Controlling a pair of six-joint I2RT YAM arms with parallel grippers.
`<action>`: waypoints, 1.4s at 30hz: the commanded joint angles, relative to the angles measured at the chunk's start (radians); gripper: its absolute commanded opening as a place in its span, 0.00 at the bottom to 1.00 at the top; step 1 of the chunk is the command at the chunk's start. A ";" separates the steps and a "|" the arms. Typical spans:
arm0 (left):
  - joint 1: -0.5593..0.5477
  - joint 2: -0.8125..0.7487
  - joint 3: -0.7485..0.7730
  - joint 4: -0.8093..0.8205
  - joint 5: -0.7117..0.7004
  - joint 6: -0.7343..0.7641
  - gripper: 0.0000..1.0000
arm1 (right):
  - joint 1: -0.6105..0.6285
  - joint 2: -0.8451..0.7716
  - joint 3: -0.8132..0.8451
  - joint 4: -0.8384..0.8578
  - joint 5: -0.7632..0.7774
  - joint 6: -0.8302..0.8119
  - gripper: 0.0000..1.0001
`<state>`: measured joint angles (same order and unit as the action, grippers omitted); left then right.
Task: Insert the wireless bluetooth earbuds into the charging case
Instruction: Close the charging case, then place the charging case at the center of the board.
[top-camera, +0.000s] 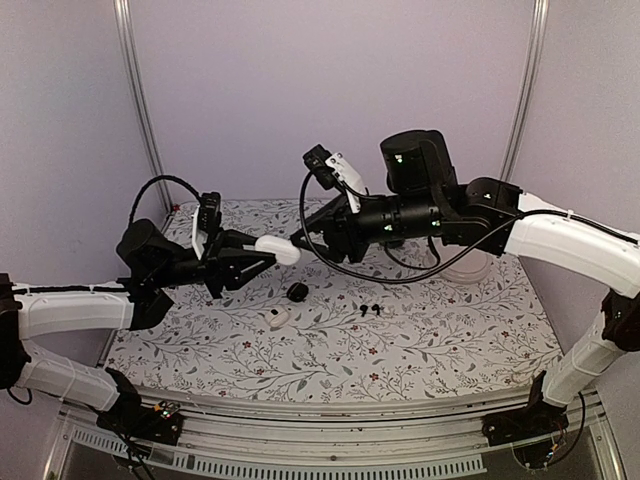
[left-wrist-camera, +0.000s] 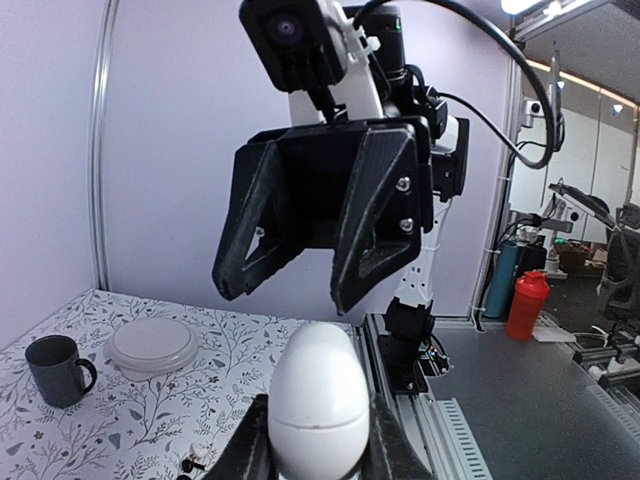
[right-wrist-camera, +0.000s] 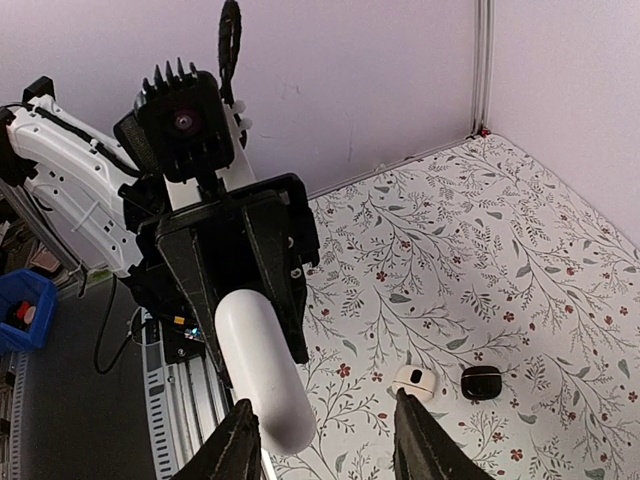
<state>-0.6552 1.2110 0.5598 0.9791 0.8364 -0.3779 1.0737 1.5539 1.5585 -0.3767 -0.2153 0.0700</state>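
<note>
1. Two grippers face off in mid-air: the left gripper (top-camera: 262, 253) clamps the white case (top-camera: 279, 250), its long axis pointing straight at the right gripper (top-camera: 299, 240), whose jaws stand open just off the free tip.
2. Black earbuds (top-camera: 369, 309) lie on the counter (top-camera: 450, 340) below, nearer the right gripper.
</note>
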 joint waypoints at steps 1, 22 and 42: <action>0.007 0.003 0.008 -0.014 -0.022 -0.013 0.00 | 0.003 -0.010 0.012 0.005 0.094 0.017 0.46; 0.006 0.028 0.050 -0.026 -0.070 -0.062 0.00 | 0.097 0.158 0.036 -0.033 0.369 0.111 0.44; 0.032 0.086 0.091 -0.246 -0.248 -0.129 0.00 | -0.067 0.009 -0.071 -0.032 0.450 0.258 0.51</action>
<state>-0.6483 1.2606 0.6090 0.8143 0.6796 -0.4442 1.0489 1.6108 1.5482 -0.4168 0.2573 0.2825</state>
